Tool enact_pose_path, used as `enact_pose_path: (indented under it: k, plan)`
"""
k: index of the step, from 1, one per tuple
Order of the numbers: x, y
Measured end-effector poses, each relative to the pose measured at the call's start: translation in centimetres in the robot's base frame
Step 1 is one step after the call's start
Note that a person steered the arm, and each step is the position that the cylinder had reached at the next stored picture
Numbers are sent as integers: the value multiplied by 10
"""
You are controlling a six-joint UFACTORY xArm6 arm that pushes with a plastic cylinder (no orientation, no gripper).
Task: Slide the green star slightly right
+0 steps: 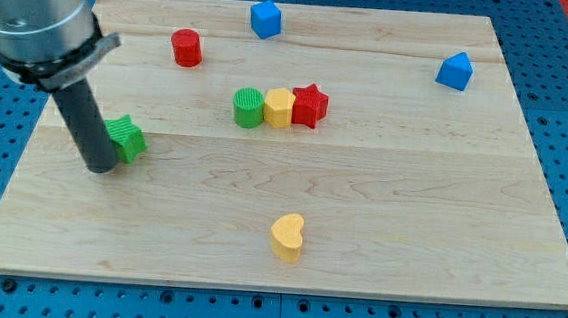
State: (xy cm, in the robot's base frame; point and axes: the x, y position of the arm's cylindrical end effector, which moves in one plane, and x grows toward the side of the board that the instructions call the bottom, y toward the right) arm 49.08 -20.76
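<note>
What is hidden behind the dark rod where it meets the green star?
The dark rod, my tip at its lower end, covers the left edge of the green star-shaped block. Only the star's right part shows. Whether they actually touch cannot be seen; the wooden board lies beneath.

On the pale wooden board (412,188) a red cylinder (186,47) stands near the top. A green cylinder (248,107), yellow hexagonal block (279,108) and red star (310,105) touch in one row. Two blue blocks (265,18) (455,71) sit well apart, and a yellow heart (288,235) lies low

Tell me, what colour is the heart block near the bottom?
Yellow. The heart shows clearly in the camera view, alone near the board's bottom edge.
</note>
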Motion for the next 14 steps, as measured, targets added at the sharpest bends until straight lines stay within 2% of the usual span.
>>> enact_pose_path:
  k: [5,7,11,14]
  plan:
    - [-22,-27]
    - [-40,24]
    - [-39,131]
    - [-14,155]
